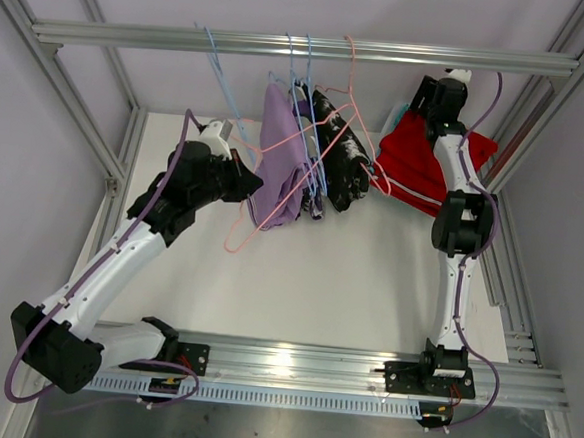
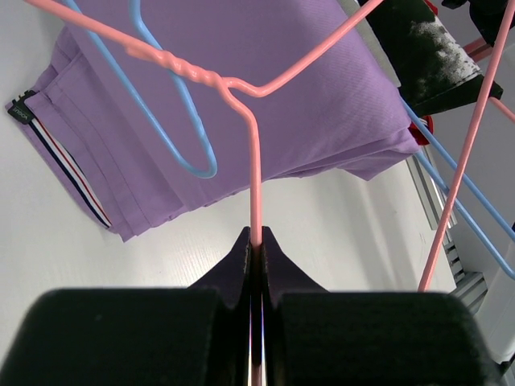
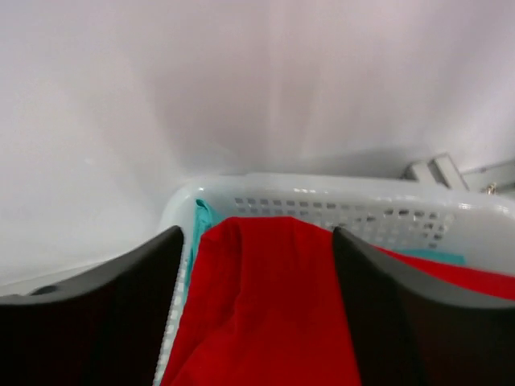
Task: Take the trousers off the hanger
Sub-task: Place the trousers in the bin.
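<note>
My left gripper (image 1: 246, 183) is shut on the wire of a pink hanger (image 2: 254, 161), which slants from the rail down to the left (image 1: 233, 237). Just beyond it are the lilac trousers (image 1: 281, 158), which fill the upper middle of the left wrist view (image 2: 265, 88). The print trousers (image 1: 311, 198) and the black, white-blotched trousers (image 1: 342, 158) hang to their right. My right gripper (image 3: 253, 233) is open and empty just above the red trousers (image 3: 273, 314), which lie in a white basket (image 3: 346, 205) on the teal trousers (image 3: 199, 229). It is at the back right (image 1: 427, 113).
An aluminium rail (image 1: 134, 36) crosses the back and carries blue and pink wire hangers. A blue hanger (image 2: 181, 133) hangs in front of the lilac cloth. Frame posts stand at both sides. The white table (image 1: 348, 273) lies in front.
</note>
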